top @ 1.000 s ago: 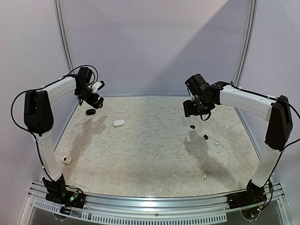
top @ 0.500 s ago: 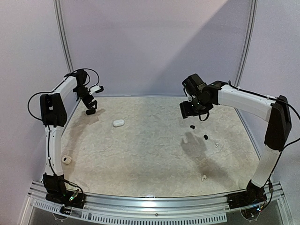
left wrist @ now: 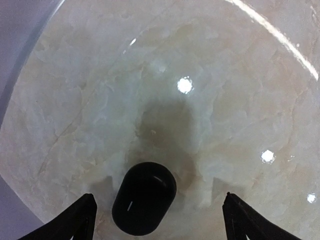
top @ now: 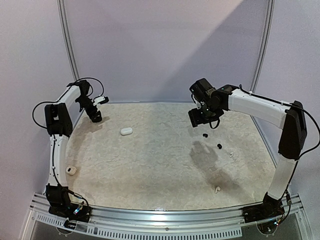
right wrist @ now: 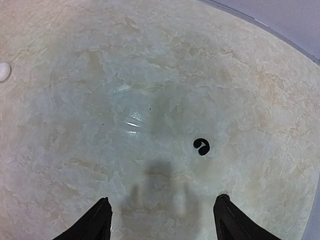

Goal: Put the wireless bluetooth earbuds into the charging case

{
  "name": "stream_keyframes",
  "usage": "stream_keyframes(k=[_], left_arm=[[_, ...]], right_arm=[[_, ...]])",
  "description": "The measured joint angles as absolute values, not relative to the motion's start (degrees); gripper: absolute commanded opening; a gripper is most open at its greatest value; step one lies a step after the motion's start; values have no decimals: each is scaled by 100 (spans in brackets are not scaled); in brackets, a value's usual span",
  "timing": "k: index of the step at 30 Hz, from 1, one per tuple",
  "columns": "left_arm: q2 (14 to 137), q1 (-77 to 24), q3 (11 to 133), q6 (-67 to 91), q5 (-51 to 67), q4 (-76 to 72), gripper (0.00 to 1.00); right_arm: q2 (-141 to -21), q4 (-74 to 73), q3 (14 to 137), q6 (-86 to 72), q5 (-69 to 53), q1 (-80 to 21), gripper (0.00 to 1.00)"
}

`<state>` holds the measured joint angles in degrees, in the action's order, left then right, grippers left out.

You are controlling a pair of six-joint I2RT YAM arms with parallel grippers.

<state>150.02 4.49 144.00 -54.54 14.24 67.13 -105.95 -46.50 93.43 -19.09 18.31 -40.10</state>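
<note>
Left arm has reached down to the far left corner of the surface (top: 150, 165). The left claw (left wrist: 157, 197) is wide, with the black case (left wrist: 144, 199) between its fingers, untouched. The right claw (right wrist: 162, 200) is wide and empty above a black earbud (right wrist: 201, 146). A white earbud (top: 217, 189) lies toward the right edge.

The whole pale marbled surface (top: 160, 170) is taken in by the top external view from high behind the arm bases, facing down and toward the far wall. The left wrist view is aimed down from close above the far left corner, a glossy black pebble-shaped case (left wrist: 144, 199) lying between the tips of the left pincer (left wrist: 157, 199). The right wrist view looks down from farther off; its small black rounded earbud (right wrist: 202, 146) and white oval case (right wrist: 4, 71) are shared with the top view.
</note>
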Motion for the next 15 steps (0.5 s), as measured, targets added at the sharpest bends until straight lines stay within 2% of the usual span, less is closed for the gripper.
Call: stream_keyframes(k=[8,15], left_arm=[[15391,458,14400,-5468,1212,6746,82],[15364,458,14298,-5485,1260,6713,66]], right_arm=[[-10661,-4810,9349,-1894,1881,-4139,71],[-10726,-5006,9574,-1879,1898,-4169,71]])
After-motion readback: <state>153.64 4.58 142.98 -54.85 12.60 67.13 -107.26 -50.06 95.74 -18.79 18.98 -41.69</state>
